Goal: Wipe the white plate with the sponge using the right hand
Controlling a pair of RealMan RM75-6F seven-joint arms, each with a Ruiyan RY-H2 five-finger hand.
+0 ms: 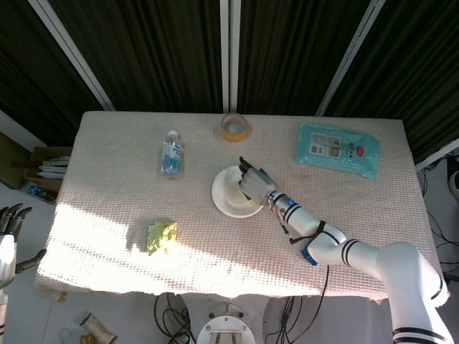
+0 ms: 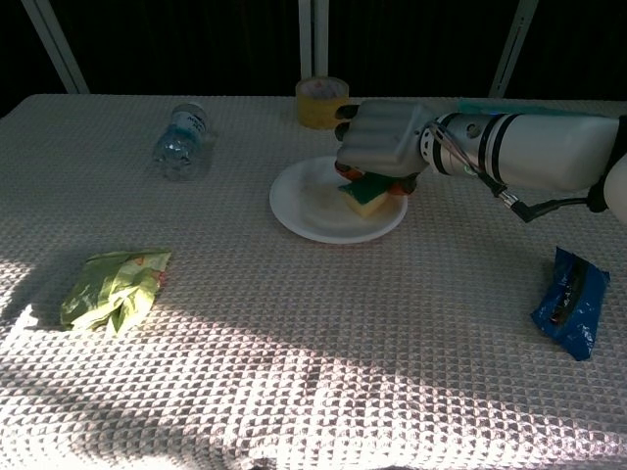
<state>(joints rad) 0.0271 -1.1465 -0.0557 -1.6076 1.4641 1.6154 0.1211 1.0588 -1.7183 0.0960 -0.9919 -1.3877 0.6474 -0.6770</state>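
While the table (image 2: 294, 392) lies half in sun, the right hand (image 2: 384, 139) presses a sponge (image 2: 366, 192) onto the white plate (image 2: 312, 208), which sits near the table's centre. The fingers are clenched around the sponge, which rests at about three o'clock on the plate. The wiping stroke looks underway; the next move likely calls for sweeping across the dish without pushing it. The left hand (image 1: 8, 228) hangs off the table at eight o'clock, fingers loose, grasping nothing.
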